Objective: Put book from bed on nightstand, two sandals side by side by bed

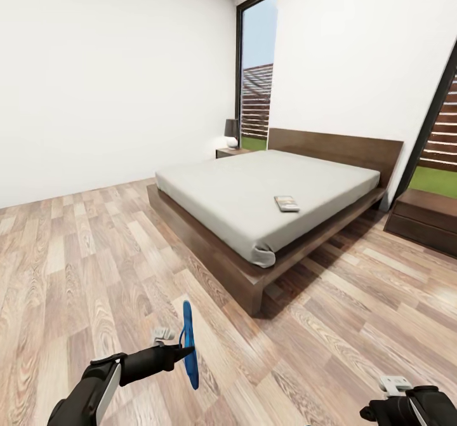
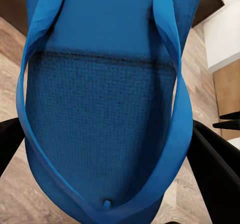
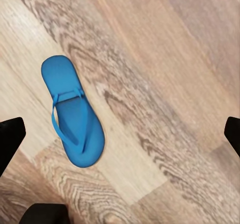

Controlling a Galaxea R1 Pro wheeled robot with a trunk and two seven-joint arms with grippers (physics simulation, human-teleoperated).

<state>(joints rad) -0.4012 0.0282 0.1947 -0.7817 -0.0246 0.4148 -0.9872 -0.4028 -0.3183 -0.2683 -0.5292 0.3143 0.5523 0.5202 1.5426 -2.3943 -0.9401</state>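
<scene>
1. White walls and a light wood-plank floor (image 1: pixel 95 267) enclose the bedroom; a tall dark-framed window (image 1: pixel 257 70) stands in the far corner.
2. The bed (image 1: pixel 254 267), a low dark-brown platform with a grey mattress, occupies the middle of the room, with its headboard (image 1: pixel 336 146) against the far wall.
3. The book (image 1: pixel 287 204) lies flat on the mattress, near the edge on the robot's right and well apart from the headboard.
4. One nightstand (image 1: pixel 231 152) stands at the far side of the bed beside the window and carries a small lamp (image 1: pixel 232 133). A second dark-brown cabinet (image 1: pixel 424 219) stands on the floor at the bed's right.
5. The left gripper (image 1: pixel 184 351) is closed on one blue sandal (image 1: pixel 188 343), held on edge above the floor, well short of the bed's near corner. The left wrist view shows this sandal's upper face and strap (image 2: pixel 180 98) close to the camera, between the dark fingers (image 2: pixel 220 169).
6. The right gripper (image 1: pixel 395 388) is at the lower right of the head view. In the right wrist view its jaws stand wide apart, holding nothing.
7. The second sandal (image 3: pixel 72 111) lies flat on the floor, strap side up, between and beyond the right gripper's fingertips (image 3: pixel 11 136), without contact.
</scene>
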